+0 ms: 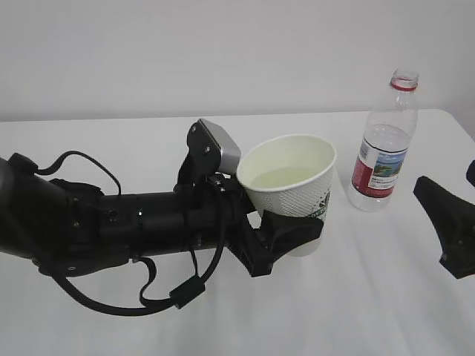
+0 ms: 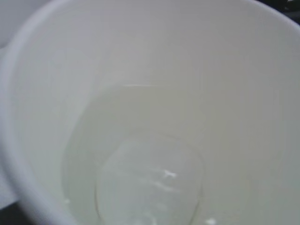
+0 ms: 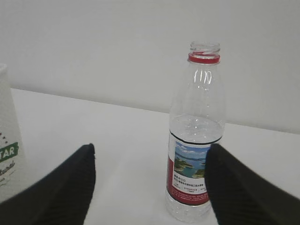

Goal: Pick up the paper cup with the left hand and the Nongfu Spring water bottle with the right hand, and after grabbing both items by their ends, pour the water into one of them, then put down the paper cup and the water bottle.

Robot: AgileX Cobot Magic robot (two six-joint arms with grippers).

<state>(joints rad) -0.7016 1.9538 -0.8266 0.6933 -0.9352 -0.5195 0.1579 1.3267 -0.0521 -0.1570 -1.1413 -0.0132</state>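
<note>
The white paper cup sits between the black fingers of my left gripper, which is shut on its lower part. The cup leans a little and its cream inside holds a shallow pool of water; its inside fills the left wrist view. The Nongfu Spring water bottle stands upright and uncapped on the table to the cup's right, partly full. My right gripper is open near the right edge, apart from the bottle. In the right wrist view the bottle stands just inside the right finger of that gripper, untouched.
A white table spreads under everything, with a plain white wall behind. The left arm's body and looping cables lie across the left half. The cup's printed side shows at the right wrist view's left edge.
</note>
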